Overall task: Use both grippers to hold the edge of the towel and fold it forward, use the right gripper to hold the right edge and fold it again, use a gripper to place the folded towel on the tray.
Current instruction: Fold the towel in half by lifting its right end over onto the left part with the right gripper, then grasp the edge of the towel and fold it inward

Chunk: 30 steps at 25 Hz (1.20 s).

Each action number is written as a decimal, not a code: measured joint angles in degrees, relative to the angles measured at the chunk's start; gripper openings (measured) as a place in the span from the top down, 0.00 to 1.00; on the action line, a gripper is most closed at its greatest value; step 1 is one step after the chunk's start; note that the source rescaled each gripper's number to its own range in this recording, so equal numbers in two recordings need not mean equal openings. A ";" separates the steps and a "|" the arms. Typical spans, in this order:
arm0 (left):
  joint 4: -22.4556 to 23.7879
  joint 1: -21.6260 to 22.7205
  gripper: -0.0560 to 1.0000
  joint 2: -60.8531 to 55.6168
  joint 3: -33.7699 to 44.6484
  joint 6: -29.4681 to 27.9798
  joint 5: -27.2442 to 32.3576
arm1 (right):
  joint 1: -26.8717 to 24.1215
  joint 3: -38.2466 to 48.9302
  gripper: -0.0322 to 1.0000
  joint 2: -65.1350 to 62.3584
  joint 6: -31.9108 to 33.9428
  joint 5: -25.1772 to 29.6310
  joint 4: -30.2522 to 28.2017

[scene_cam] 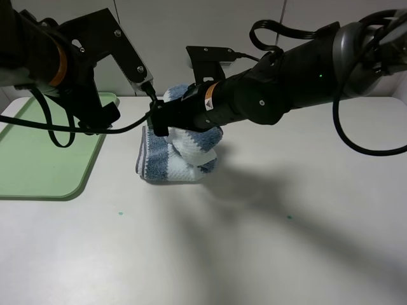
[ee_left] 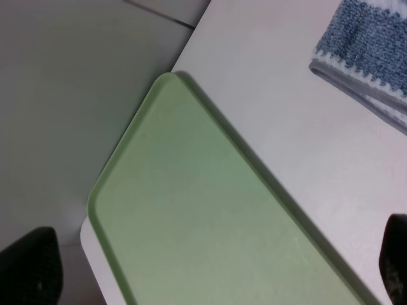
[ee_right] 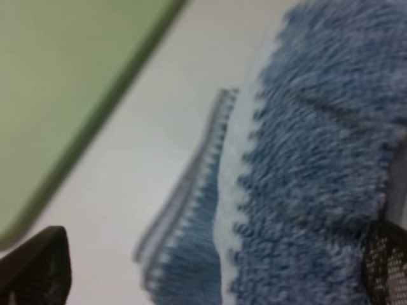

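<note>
Towel (scene_cam: 179,161), folded (lumpy), on table (scene_cam: 286,190), near tray (scene_cam: 38,159)

A white table (scene_cam: 286,254) fills the view from a high camera. A pale green tray (scene_cam: 38,159) with rounded corners lies flat at its left side, partly cut off by the picture's edge. Just to the right of it, not touching, a blue-grey and white striped towel (scene_cam: 166,166) lies in a loosely folded, bunched heap, and two tiny green specks (scene_cam: 120,213) dot the bare surface nearer the camera.
</note>
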 joint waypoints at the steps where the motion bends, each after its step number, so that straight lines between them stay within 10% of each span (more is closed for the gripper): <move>1: 0.00 0.00 0.00 0.00 0.00 0.00 0.00 | 0.73 0.00 0.00 0.00 0.00 -0.82 0.00; 16: 0.00 0.00 0.00 0.00 0.00 0.00 -0.45 | 3.54 0.00 0.00 0.00 0.10 -0.44 0.40; 30: 0.00 0.00 0.00 0.00 0.00 0.00 -0.45 | 1.70 0.00 0.00 -0.85 -6.84 24.94 -1.00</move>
